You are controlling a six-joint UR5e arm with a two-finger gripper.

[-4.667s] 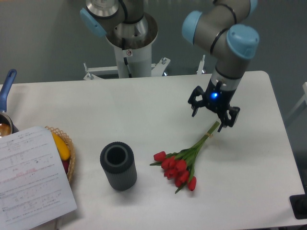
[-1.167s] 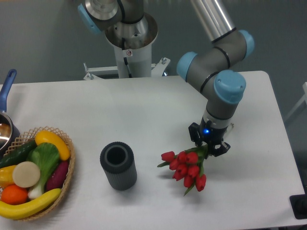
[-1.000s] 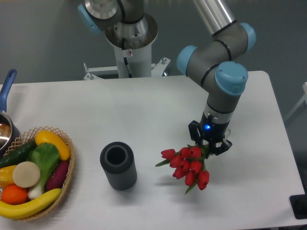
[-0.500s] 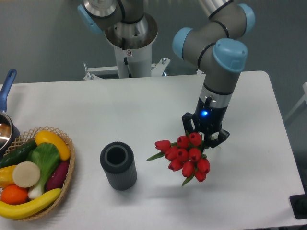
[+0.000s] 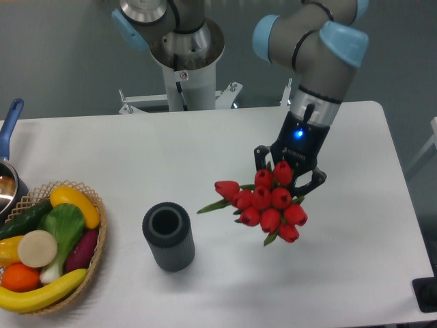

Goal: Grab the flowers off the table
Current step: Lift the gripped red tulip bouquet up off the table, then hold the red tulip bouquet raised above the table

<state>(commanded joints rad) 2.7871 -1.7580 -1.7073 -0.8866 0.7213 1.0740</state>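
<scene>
The gripper [image 5: 289,172] is closed on the flowers [image 5: 268,205], its two dark fingers clamped on the stems just behind the blooms. The bunch hangs clear of the table [image 5: 205,150], red heads pointing toward the camera and one green leaf sticking out to the left. Its shadow falls on the white surface below, toward the front edge.

Against the frame half a second earlier, the bunch sits higher in the picture and looks larger, and the wrist has risen with it; the heads now spread wider across the view. At the earliest frame the flowers lay flat on the table with the gripper open above the stem ends, and a sheet of paper covered the basket.

A dark ribbed vase [image 5: 168,236] stands upright left of the flowers, well apart from them, unchanged in place. A wicker basket [image 5: 101,236] of fruit and vegetables rests at the front left corner. A pan with a blue handle [image 5: 11,117] shows at the left edge
</scene>
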